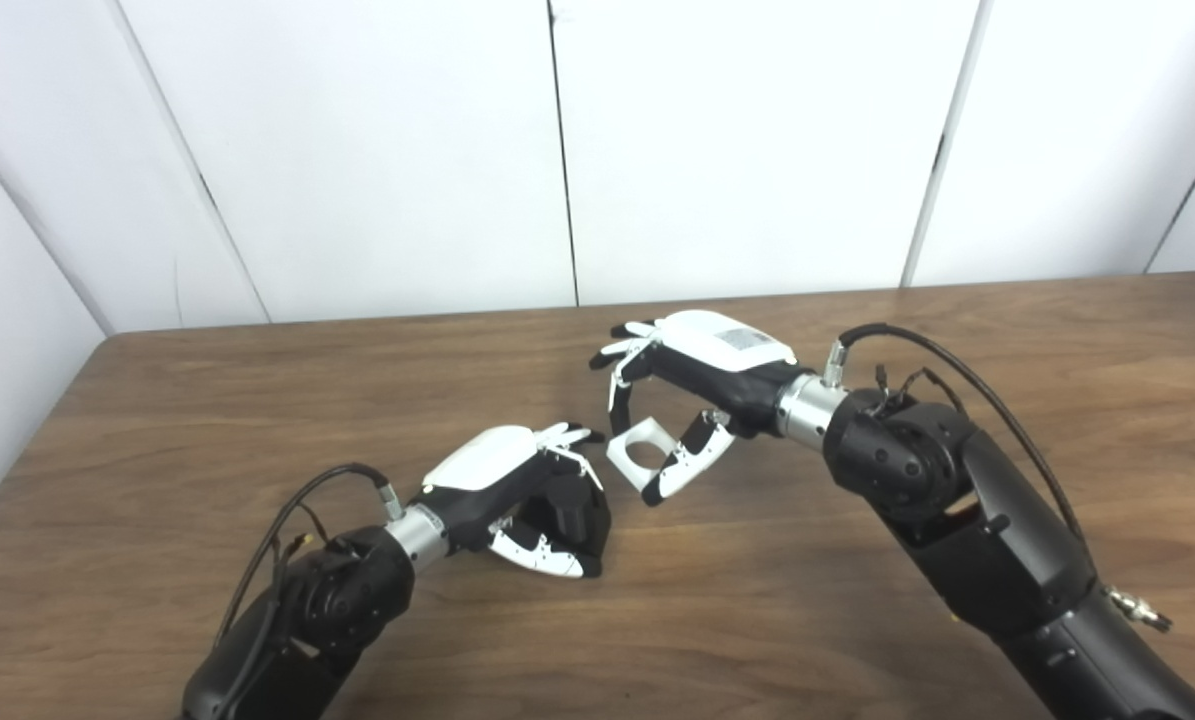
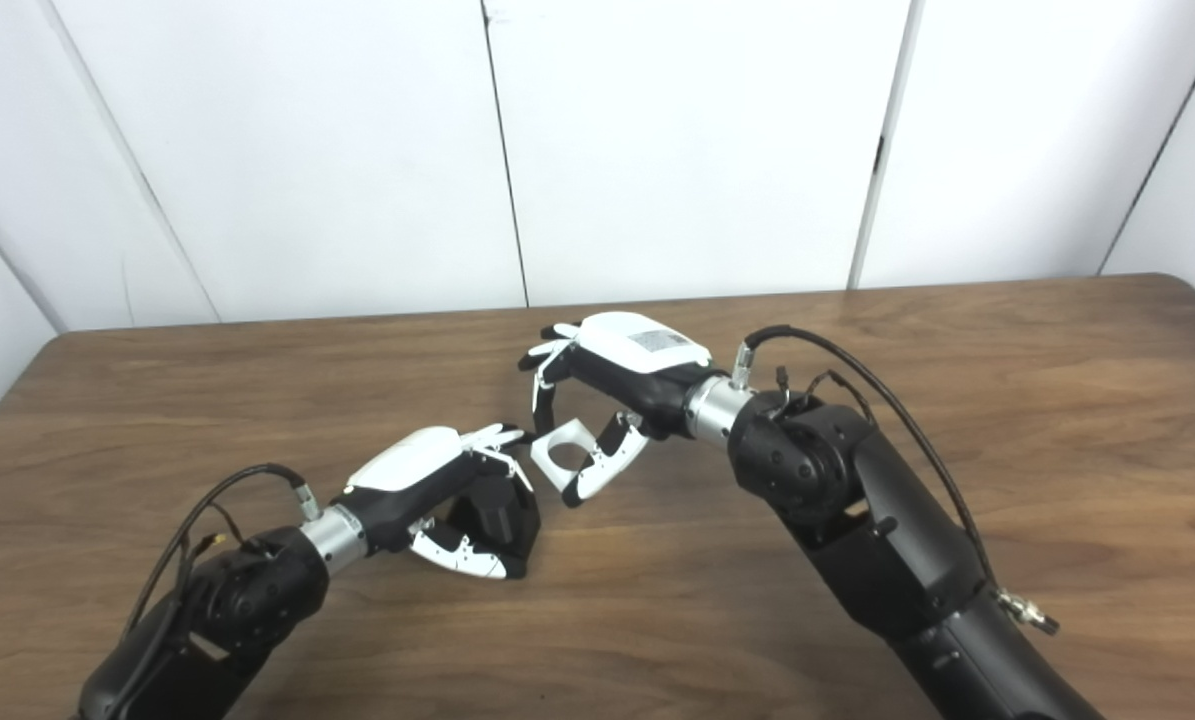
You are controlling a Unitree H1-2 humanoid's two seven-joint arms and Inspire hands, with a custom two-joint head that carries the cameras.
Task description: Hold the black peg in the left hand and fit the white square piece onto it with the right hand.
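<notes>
- We see the left robot hand (image 1: 522,500) low over the table (image 1: 257,420), its fingers and thumb wrapped round the black peg (image 1: 569,512), so it is gripping that peg.
- The black peg sits inside the curl of the left robot hand, near the middle of the scene. It looks like a short, dark, round-sided block; how much of it is free of the fingers is hard to make out.
- We judge it is held low and steady there to serve as a fixed post for the other piece to meet.
- The right robot hand (image 1: 692,385) is closed on the white square piece (image 1: 640,455), pinching it between its fingertips (image 1: 619,385) above and its thumb (image 1: 692,460) below.
- The white square piece hangs just beside the peg, to its right and a little farther off, apart from it and not yet fitted.
- It is a flat white square plate with a round hole through its middle, tilted so that the hole is open to our view.
- We judge the edge pinch is chosen to keep that hole unobstructed, so the peg can pass through.
- Fitting, we think, asks that the hole be turned to face the peg and brought across the small gap.
</notes>
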